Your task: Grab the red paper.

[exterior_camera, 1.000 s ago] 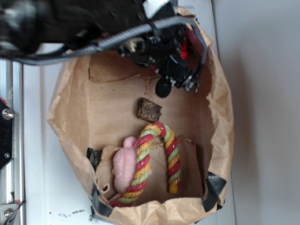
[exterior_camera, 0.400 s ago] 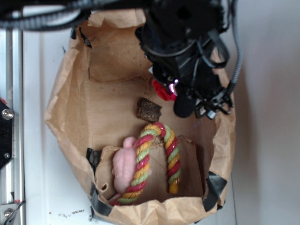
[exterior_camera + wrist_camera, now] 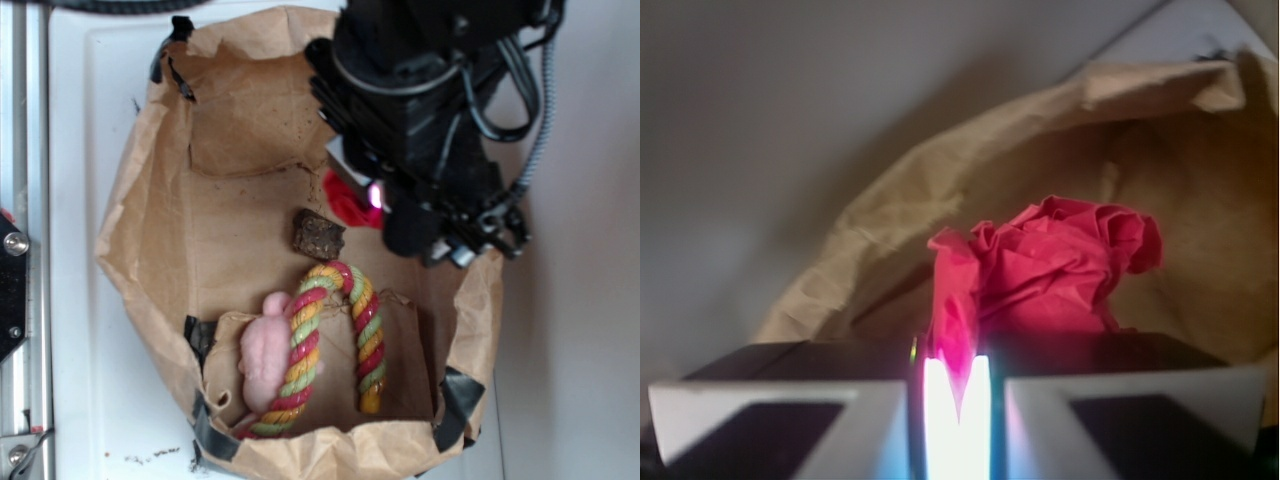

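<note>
The red paper (image 3: 346, 203) is a bright red crumpled wad. In the exterior view it shows just under the black gripper (image 3: 368, 196), above the inside of the brown paper bag (image 3: 150, 200). In the wrist view the red paper (image 3: 1050, 265) fills the middle, and one fold of it is pinched between the two closed jaws of the gripper (image 3: 956, 368). The wad hangs in front of the jaws with the bag wall behind it. The arm hides the bag's upper right part.
Inside the bag lie a brown rough chunk (image 3: 318, 234), a red, green and yellow twisted rope (image 3: 335, 340) and a fuzzy pink lump (image 3: 263, 352). The bag's crumpled walls stand up all round. A metal rail (image 3: 20, 250) runs along the left.
The arm has moved from the bag's back edge toward the right and nearer the camera, looking larger. The red paper has travelled with the gripper, from the bag's back to above the brown chunk.
</note>
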`<state>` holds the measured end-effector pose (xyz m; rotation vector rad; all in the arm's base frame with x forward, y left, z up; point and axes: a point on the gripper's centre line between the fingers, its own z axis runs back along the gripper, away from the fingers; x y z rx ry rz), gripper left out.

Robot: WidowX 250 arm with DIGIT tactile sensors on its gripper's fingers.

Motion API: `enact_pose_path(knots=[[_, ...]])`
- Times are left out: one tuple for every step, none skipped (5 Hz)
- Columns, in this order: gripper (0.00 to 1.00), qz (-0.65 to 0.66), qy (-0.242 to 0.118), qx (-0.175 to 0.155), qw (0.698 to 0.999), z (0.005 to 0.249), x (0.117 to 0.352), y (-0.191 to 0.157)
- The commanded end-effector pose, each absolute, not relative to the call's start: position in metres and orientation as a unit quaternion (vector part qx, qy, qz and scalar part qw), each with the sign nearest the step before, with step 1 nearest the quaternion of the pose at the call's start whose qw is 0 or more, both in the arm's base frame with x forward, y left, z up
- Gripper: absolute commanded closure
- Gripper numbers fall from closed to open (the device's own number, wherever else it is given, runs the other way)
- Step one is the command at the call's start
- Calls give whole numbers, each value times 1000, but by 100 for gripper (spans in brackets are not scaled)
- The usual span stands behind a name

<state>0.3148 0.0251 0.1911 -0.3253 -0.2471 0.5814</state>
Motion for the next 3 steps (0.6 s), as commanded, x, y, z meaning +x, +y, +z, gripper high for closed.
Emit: enact_pose_path(knots=[[100,271,-132,-118,946,251,245,-29],[100,269,-154,-109,944,253,228,-41],[100,270,-156,-102,945,250,227,-40]])
